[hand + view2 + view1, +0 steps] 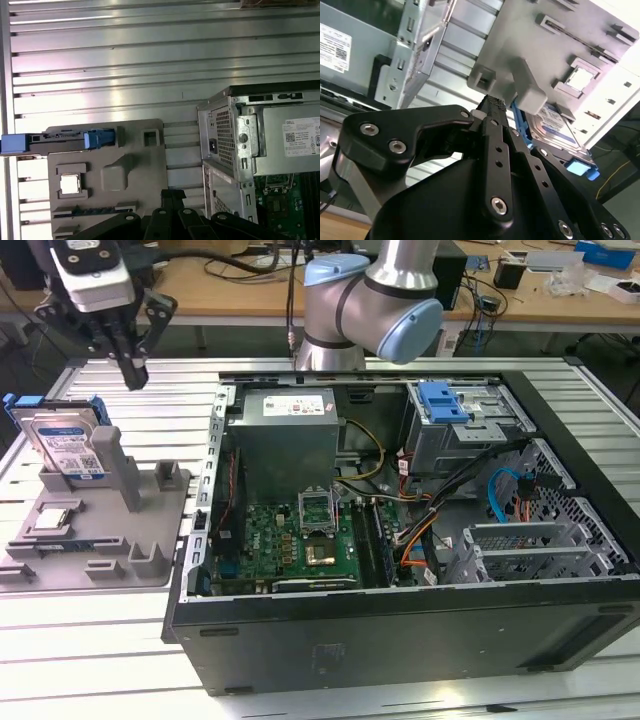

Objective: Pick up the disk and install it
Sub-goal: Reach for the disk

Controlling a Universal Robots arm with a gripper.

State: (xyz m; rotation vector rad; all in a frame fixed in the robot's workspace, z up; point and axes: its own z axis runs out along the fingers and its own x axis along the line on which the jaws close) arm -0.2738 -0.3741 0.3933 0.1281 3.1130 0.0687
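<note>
The disk (66, 446) stands upright on its edge in a slot of the grey holder plate (150, 535) at the exterior view's left. It is silver with a white-and-blue label and blue rails. My gripper (132, 375) hangs above the holder, a little to the exterior view's right of the disk, apart from it, fingers shut with nothing between them. In the second wrist view the closed fingertips (492, 102) point at the holder, with the disk (559, 127) just beyond. In the first wrist view the disk (65, 140) appears edge-on, and the gripper (172, 194) is some way from it.
An open computer case (400, 640) fills the middle and the exterior view's right, with a drive bay and blue latch (445, 400) at its back. A small silver chip (55, 520) lies on the holder. The ribbed metal table (90, 660) surrounds both.
</note>
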